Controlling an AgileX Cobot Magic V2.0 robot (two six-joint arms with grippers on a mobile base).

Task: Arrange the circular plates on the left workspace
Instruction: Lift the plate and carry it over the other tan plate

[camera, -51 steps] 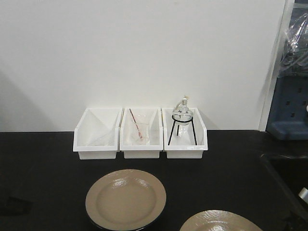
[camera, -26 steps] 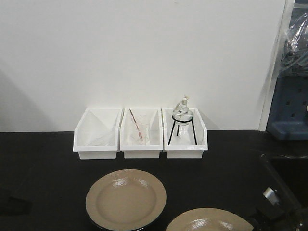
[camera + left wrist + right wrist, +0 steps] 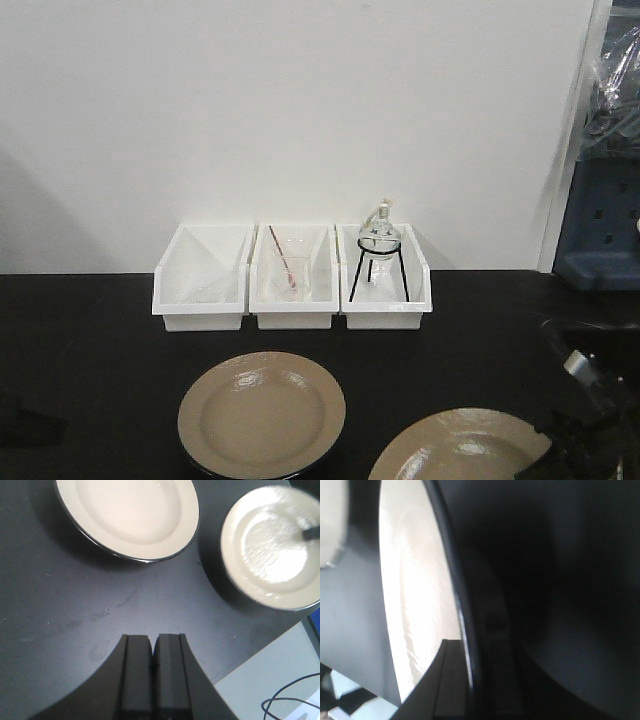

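The right gripper [image 3: 470, 675] gripped the rim of one glossy tan round plate [image 3: 455, 455] near the matte black countertop [image 3: 90, 360] front edge. The second tan plate [image 3: 262, 415] lay just left of it, rims apart. The left gripper [image 3: 152, 652], fingers pressed together, hung over open counter.

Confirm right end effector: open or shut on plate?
Right end effector shut on plate: rim sits pinched between its fingers in wrist view.

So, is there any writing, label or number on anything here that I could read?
No text here can be read.
Left plate: plain, no marks.
Right plate: plain, no marks.
White bins: no labels on the fronts.
Glass flask: no print visible.
Blue box at the right edge: only dark spots, too blurred to tell whether any are text.
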